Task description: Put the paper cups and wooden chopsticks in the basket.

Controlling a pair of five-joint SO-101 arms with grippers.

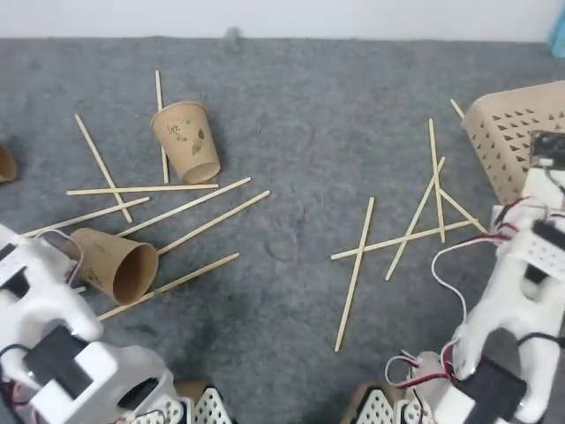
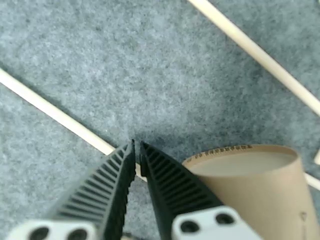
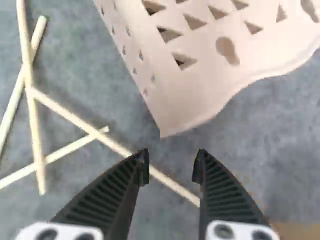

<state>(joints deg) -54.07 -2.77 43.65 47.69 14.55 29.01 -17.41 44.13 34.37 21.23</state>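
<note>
Two paper cups lie on the grey mat: one (image 1: 186,141) at the back left, one on its side (image 1: 115,263) by the left arm (image 1: 53,336). Wooden chopsticks are scattered around the cups (image 1: 185,208) and in a crossed group (image 1: 415,225) near the beige basket (image 1: 521,137). My left gripper (image 2: 136,146) is shut, its tips just over a chopstick (image 2: 60,117) and beside the cup (image 2: 250,185). My right gripper (image 3: 171,162) is open, low over a chopstick (image 3: 120,147) that runs under its fingers, close to the basket's corner (image 3: 200,65).
Another brown cup-like thing (image 1: 4,163) pokes in at the far left edge. A crossed chopstick (image 1: 355,274) lies mid-mat. The basket stands at the right edge behind the right arm (image 1: 521,291). Bare mat stretches across the back middle.
</note>
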